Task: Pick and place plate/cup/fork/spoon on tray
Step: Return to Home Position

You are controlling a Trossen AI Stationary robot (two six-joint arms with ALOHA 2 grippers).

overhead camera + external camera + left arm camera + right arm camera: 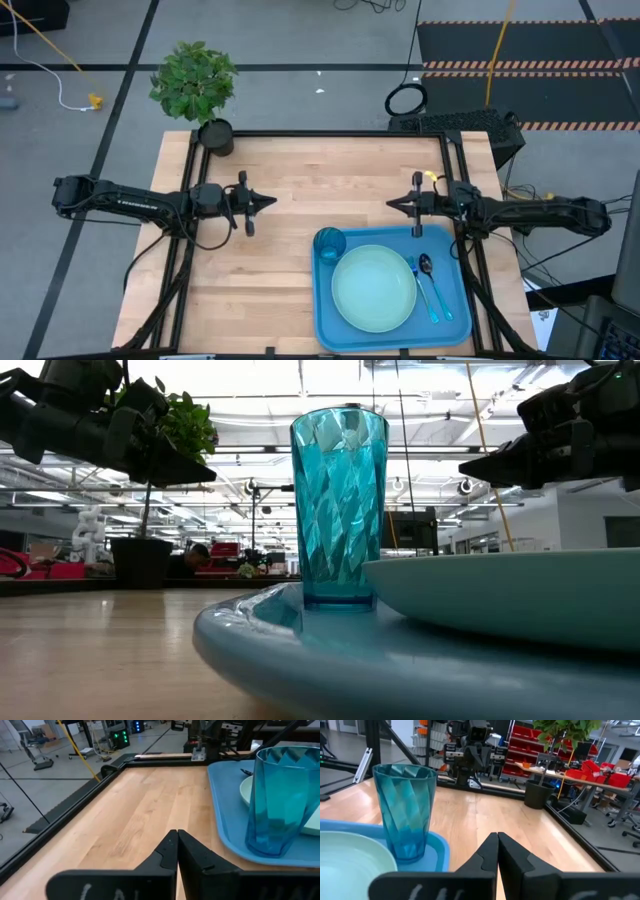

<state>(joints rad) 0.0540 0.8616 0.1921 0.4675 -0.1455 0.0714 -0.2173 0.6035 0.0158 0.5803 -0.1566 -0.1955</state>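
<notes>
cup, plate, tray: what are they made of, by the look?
Cup: translucent teal plastic, likely; light passes through its glossy faceted wall. Plate: opaque pale mint with a smooth soft sheen, probably plastic or melamine, ceramic not excluded. Tray: bright blue moulded plastic, by its rounded corners and raised rim.

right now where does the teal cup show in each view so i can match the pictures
High view: the cup stands in the tray's far left corner, beside the plate.
Low view: the cup stands upright at centre, the plate to its right.
Left wrist view: the cup is at the right edge.
Right wrist view: the cup is left of centre.
Shared landmark: the plate next to it.
</notes>
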